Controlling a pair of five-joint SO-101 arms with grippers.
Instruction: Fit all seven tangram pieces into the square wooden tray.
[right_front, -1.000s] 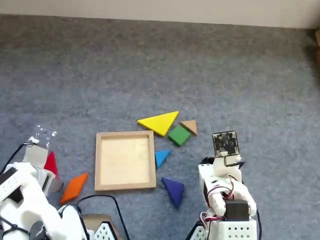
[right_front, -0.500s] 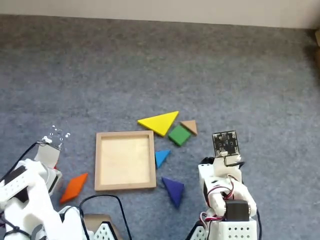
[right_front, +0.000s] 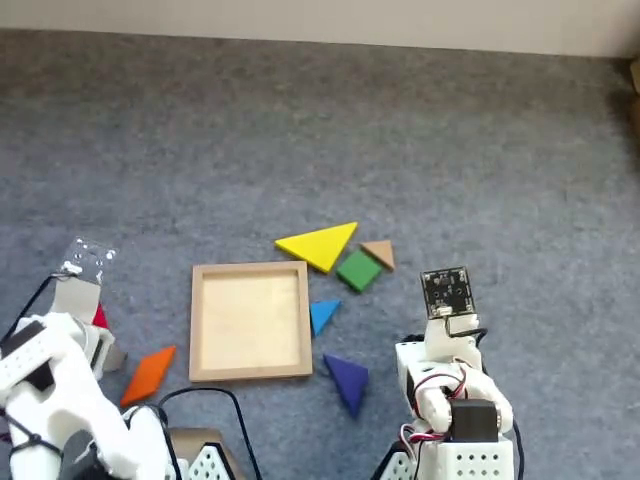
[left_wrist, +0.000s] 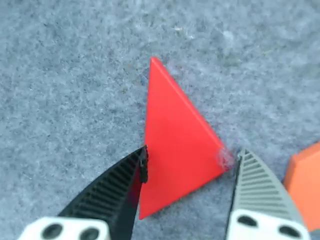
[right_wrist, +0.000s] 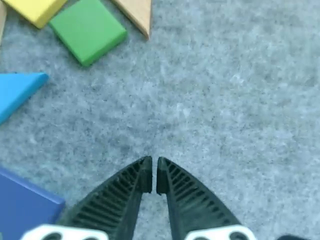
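While a grey, fuzzy felt cloth (right_front: 400, 130) covers the table, the square wooden tray (right_front: 250, 268) lies flat on it, with a raised rim around a pale smooth floor. All the pieces lie outside the tray. The flat red wooden triangle (left_wrist: 175, 145) is to the left of the tray, near the orange four-sided piece (right_front: 148, 375).

The left gripper (left_wrist: 192, 155) stands wide apart around the red triangle. Its ribbed black finger (left_wrist: 125, 185) touches one edge, and the ribbed grey finger (left_wrist: 252, 185) is just beside the opposite corner. The triangle's sharpest corner points away from the gripper, and its long axis runs the same way.

The right gripper (right_wrist: 150, 175) has its two ribbed black fingers almost together over bare felt, holding nothing. It is near the dark blue triangle (right_wrist: 22, 205), the light blue triangle (right_wrist: 17, 92), the green square (right_wrist: 87, 30), the tan triangle (right_wrist: 136, 11) and the big yellow triangle (right_front: 318, 245).
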